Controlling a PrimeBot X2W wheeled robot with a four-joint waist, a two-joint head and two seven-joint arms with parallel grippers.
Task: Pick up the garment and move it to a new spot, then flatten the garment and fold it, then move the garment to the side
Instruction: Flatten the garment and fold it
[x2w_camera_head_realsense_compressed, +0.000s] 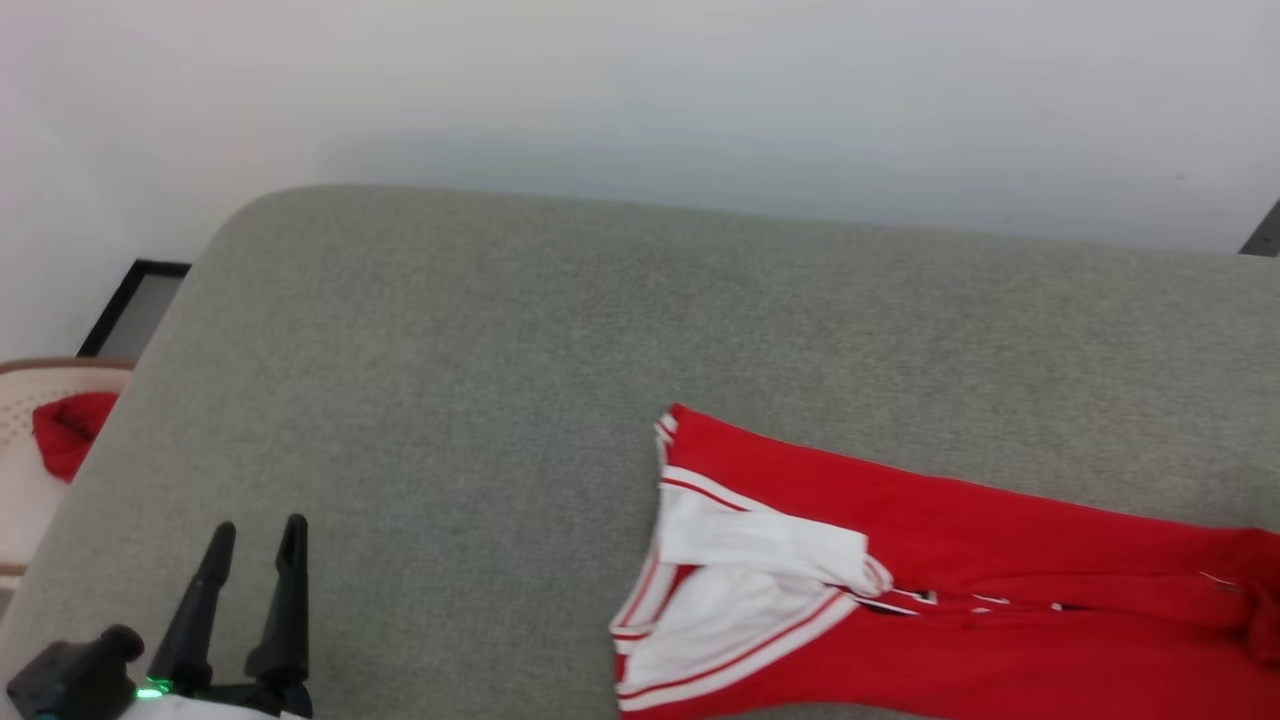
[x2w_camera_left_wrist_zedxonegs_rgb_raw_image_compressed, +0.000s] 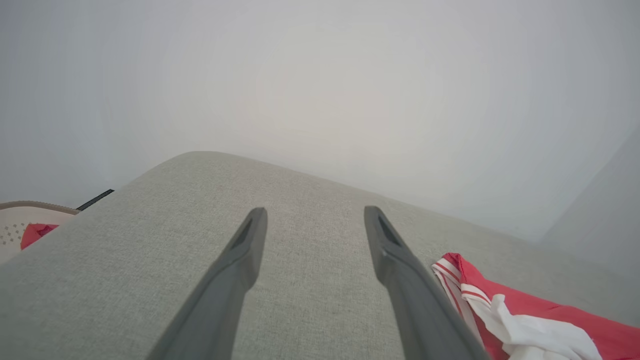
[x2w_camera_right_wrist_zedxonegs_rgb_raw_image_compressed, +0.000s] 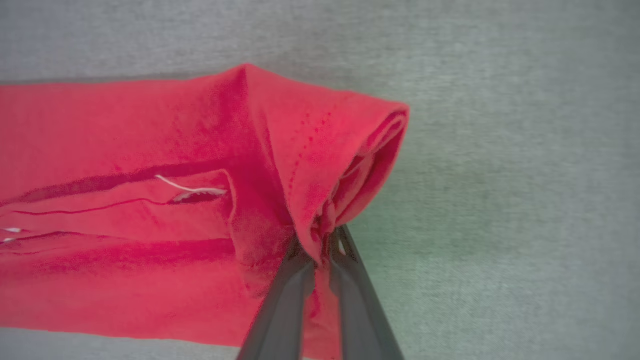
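Note:
The garment (x2w_camera_head_realsense_compressed: 1000, 570), a red jersey with white sleeves and striped trim, lies folded into a long strip on the grey cushion, running from the middle to the right edge of the head view. Its white sleeve end (x2w_camera_left_wrist_zedxonegs_rgb_raw_image_compressed: 525, 330) shows at the lower right of the left wrist view. My right gripper (x2w_camera_right_wrist_zedxonegs_rgb_raw_image_compressed: 320, 245) is shut on a bunched red fold at the garment's (x2w_camera_right_wrist_zedxonegs_rgb_raw_image_compressed: 150, 200) right end, the cloth pinched between both fingers. My left gripper (x2w_camera_head_realsense_compressed: 258, 535) stands open at the lower left, well away from the garment, with nothing between its fingers (x2w_camera_left_wrist_zedxonegs_rgb_raw_image_compressed: 240, 260).
The grey cushion (x2w_camera_head_realsense_compressed: 450, 400) has free room on its left half and behind the garment. A white wall (x2w_camera_head_realsense_compressed: 700, 90) rises behind it. Off the cushion's left edge stands a beige basket (x2w_camera_head_realsense_compressed: 25, 400) holding a small red cloth (x2w_camera_head_realsense_compressed: 70, 430).

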